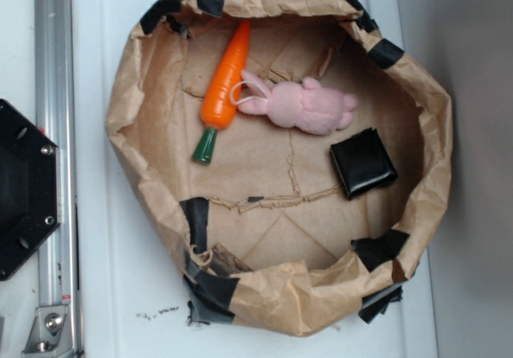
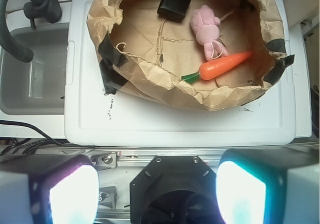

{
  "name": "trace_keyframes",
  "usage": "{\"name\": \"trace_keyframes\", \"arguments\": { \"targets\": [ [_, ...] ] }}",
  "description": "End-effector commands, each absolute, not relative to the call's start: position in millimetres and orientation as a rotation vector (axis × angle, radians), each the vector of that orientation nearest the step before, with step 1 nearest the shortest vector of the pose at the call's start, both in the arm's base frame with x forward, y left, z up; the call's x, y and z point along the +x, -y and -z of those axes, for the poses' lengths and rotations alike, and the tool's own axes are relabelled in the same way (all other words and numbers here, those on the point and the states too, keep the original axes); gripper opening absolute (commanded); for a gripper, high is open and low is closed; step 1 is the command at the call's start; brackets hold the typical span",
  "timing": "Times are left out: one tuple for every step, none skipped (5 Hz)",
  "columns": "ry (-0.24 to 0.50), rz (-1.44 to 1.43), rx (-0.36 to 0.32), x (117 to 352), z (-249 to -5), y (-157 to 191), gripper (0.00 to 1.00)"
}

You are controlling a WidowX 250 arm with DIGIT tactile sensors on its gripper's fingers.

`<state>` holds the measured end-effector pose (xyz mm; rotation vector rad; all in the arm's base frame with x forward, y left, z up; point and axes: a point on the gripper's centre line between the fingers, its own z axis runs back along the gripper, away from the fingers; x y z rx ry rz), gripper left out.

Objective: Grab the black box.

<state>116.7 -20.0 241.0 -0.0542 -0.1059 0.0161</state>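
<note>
A: Where does the black box (image 1: 363, 162) sit?

B: Exterior view: it lies flat on the floor of the brown paper basin (image 1: 132, 94), toward 3 o'clock, near the right wall. Glossy top, rounded edges, turned slightly askew. The pink plush rabbit (image 1: 300, 106) lies just beside it at about 10 o'clock, apart by a narrow gap. The orange carrot (image 1: 225, 82) lies slanted to the rabbit's left, green stem (image 1: 205, 146) pointing to 7 o'clock.

A: And from the wrist camera?

B: The box (image 2: 173, 4) shows at 12 o'clock, far end of the basin (image 2: 150, 81). Rabbit (image 2: 207, 27) toward 1 o'clock of frame centre, carrot (image 2: 225, 65) closer in, near the crumpled front rim.

A: Gripper (image 2: 157, 194)?

B: Two fingers (image 2: 67, 196) at the bottom corners of the wrist view, glowing pads facing inward, spread wide. Nothing is between them. The black hexagonal plate (image 2: 172, 184) shows in the gap.

A: Box relative to the fingers?

B: Well apart. The box lies at 12 o'clock from the gap's midpoint, with the white table surface (image 2: 175, 121), the front rim and the basin floor in between. No contact.

A: Other notes?

B: Black tape patches (image 1: 195, 214) on the paper rim. Aluminium rail (image 1: 52, 94) along the left of the exterior view.
</note>
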Motion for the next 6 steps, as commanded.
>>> {"name": "trace_keyframes", "arguments": {
  "targets": [
    [0.106, -0.016, -0.054, 117, -241, 20, 1.00],
    [0.247, -0.044, 0.001, 167, -221, -6, 1.00],
    [0.302, -0.114, 0.009, 216, -206, -27, 1.00],
    [0.271, -0.162, -0.019, 264, -163, -39, 1.00],
    [0.178, -0.239, -0.045, 293, -119, -37, 1.00],
    [0.161, -0.132, -0.027, 312, -92, -39, 1.00]
  ]
}}
